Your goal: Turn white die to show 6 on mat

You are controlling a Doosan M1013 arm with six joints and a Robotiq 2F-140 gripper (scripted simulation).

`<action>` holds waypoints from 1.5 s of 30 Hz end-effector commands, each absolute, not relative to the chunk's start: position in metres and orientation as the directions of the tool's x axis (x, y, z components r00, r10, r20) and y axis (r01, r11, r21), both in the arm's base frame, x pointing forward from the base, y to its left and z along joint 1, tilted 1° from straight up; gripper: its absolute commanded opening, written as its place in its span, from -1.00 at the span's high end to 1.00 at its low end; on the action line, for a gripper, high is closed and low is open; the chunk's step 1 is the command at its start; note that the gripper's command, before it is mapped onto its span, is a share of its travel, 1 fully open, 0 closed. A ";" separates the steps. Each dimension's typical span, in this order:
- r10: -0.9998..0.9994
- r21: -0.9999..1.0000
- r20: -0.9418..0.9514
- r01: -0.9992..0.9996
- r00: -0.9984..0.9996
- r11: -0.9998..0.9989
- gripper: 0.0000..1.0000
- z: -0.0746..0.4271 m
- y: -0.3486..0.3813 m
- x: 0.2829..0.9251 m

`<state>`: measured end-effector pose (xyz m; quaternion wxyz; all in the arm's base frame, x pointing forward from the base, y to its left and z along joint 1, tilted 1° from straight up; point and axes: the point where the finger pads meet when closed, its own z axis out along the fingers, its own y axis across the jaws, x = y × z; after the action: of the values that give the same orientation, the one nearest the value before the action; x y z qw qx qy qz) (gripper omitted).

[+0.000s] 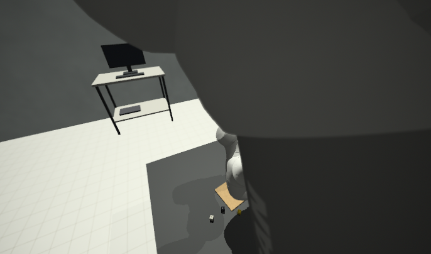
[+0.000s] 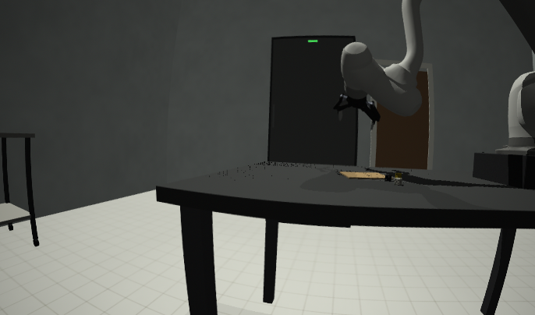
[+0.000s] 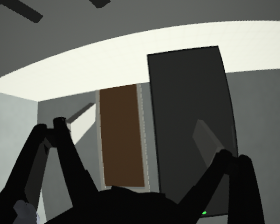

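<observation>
The white die [image 1: 211, 218] lies on the dark table off the mat, in front of it; it also shows in the exterior view [image 2: 398, 181]. The tan mat [image 1: 229, 198] [image 2: 363, 175] lies flat on the table, partly hidden by the arm. A black die [image 1: 222, 209] and a yellow die [image 1: 239, 212] lie on the table near the mat's front edge. My gripper [image 2: 355, 109] is open and empty, high above the table, well above the mat. The wrist view shows my open fingers against the room's walls and doors.
The arm's base [image 2: 511, 164] stands on the table at the right. The arm's body blocks most of the top view. A desk with a monitor [image 1: 128, 78] stands far off on the floor.
</observation>
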<state>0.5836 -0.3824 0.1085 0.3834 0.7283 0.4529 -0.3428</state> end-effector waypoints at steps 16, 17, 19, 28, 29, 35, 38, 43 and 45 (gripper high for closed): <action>0.397 0.248 -0.847 0.922 0.355 -0.296 -1.00 0.109 -0.382 0.584; 0.397 0.248 -0.847 0.922 0.355 -0.296 -1.00 0.109 -0.382 0.584; 0.399 0.251 -0.843 0.920 0.361 -0.302 -1.00 0.108 -0.381 0.582; 0.445 0.330 -0.664 0.769 0.601 -0.547 -1.00 0.080 -0.316 0.537; 0.444 0.333 -0.642 0.749 0.625 -0.573 -1.00 0.077 -0.308 0.533; 0.419 0.339 -0.526 0.634 0.741 -0.696 -1.00 0.066 -0.266 0.516; 0.388 0.329 -0.451 0.554 0.804 -0.765 -1.00 0.061 -0.240 0.509; 0.319 0.296 -0.337 0.422 0.886 -0.857 -1.00 0.055 -0.197 0.501; 0.284 0.276 -0.291 0.365 0.914 -0.889 -1.00 0.054 -0.179 0.499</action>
<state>0.5053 -0.2102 0.0572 0.1999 0.9440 0.2125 -0.1540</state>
